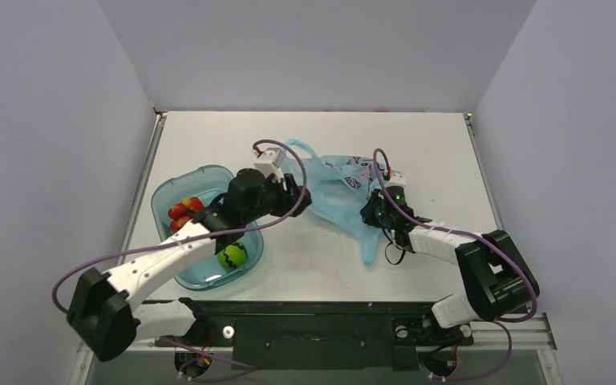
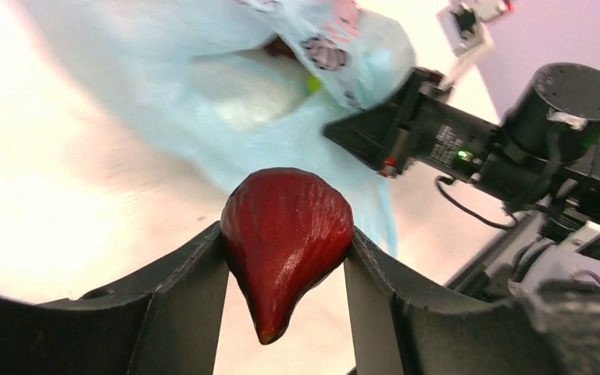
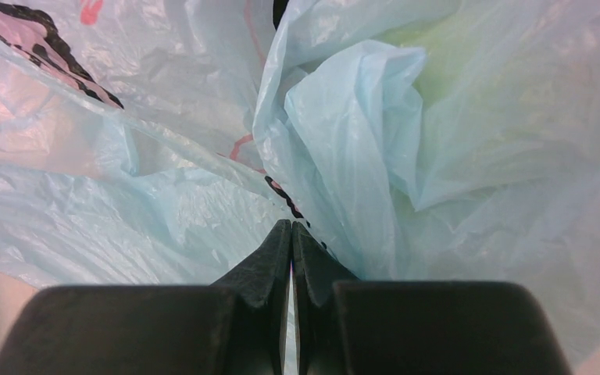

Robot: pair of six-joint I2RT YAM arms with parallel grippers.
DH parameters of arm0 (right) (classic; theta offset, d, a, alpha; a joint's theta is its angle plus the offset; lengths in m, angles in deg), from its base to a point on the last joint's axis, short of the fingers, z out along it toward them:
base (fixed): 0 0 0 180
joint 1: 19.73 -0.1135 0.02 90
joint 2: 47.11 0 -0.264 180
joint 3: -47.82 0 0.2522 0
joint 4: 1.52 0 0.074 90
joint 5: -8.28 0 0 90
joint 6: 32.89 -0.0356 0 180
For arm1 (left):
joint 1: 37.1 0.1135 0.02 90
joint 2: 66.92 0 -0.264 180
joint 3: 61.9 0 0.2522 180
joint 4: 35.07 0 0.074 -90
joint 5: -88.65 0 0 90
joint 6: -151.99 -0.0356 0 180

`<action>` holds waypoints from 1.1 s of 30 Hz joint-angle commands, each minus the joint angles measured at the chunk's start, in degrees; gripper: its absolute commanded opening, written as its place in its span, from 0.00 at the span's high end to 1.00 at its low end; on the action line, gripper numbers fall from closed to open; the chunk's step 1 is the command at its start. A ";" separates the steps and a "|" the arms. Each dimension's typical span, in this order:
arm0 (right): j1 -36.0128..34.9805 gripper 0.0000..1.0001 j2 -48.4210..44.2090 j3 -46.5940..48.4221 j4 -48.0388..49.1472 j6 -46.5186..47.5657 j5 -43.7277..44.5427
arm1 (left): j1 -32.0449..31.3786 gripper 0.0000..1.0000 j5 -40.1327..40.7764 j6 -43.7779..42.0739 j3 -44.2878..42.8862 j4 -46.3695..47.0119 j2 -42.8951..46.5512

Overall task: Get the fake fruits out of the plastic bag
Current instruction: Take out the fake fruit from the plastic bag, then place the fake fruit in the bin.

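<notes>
My left gripper is shut on a small dark red plum, pointed end toward the wrist, held just left of the plastic bag. The bag is light blue and crinkly and lies at the table's middle. Its mouth gapes toward the left gripper, with a bit of green showing inside. My right gripper is shut on a fold of the bag. A pale green shape shows through the film. The red berry cluster and the green striped ball lie in the tray. The grape bunch is hidden.
The rigid teal tray stands at the left, under my left forearm. The right arm sits close to the right of the bag. Grey walls bound the table on three sides.
</notes>
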 commanded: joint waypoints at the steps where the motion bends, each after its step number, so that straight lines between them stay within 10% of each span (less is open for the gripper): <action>1: -0.13 1.00 -0.18 1.73 2.70 0.01 0.02 | 0.26 0.63 22.61 -2.87 4.61 -13.35 11.12; 10: -0.36 1.00 0.07 1.95 2.18 0.29 0.30 | 1.44 0.49 42.11 -0.65 17.59 -12.91 24.57; 33: -0.38 1.00 -0.16 1.85 2.09 0.38 0.25 | 8.41 0.22 38.57 2.81 21.59 -9.95 12.95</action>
